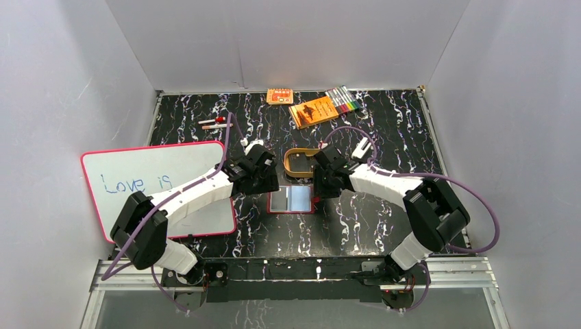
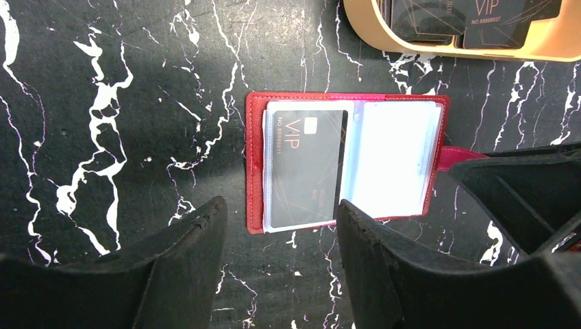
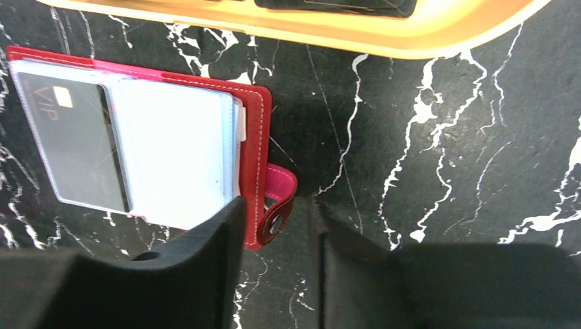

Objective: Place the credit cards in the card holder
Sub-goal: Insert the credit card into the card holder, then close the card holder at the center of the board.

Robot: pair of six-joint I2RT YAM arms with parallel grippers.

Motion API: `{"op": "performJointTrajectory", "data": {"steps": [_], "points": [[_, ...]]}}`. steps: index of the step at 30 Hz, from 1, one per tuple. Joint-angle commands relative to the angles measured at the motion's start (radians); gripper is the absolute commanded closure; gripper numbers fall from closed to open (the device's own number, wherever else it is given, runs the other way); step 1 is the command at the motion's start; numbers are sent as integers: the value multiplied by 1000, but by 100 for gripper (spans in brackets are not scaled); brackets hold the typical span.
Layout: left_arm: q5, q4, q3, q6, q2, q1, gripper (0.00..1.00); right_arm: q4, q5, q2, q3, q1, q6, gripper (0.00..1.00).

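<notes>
The red card holder (image 1: 290,200) lies open on the black marbled table between both grippers. One dark credit card (image 2: 306,168) marked VIP sits in its left clear sleeve; the right sleeves (image 2: 390,154) glare white. More dark credit cards (image 2: 493,14) lie in the tan tray (image 2: 425,49) just behind it. My left gripper (image 2: 277,223) hovers open at the holder's near left edge, with nothing between its fingers. My right gripper (image 3: 277,229) is open at the holder's right edge. Its left finger (image 3: 219,240) overlaps that edge, and the snap tab (image 3: 279,195) pokes between its fingertips.
A whiteboard (image 1: 161,188) reading "Love is" lies at the left under my left arm. Orange packets (image 1: 315,111), coloured markers (image 1: 342,101) and small pens (image 1: 214,124) lie along the back. Grey walls enclose the table on three sides.
</notes>
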Motion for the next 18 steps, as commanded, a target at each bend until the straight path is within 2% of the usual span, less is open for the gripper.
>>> {"op": "performJointTrajectory", "data": {"steps": [1, 9, 18], "points": [[9, 2, -25, 5, -49, -3, 43, -16, 43, 8, 44, -4, -22, 63], [60, 42, -63, 8, -18, -4, 47, -45, 57, -94, -5, -10, -42, 98], [75, 91, -96, -19, 50, -13, 51, -89, 34, -344, -70, -12, -121, 100]]}}
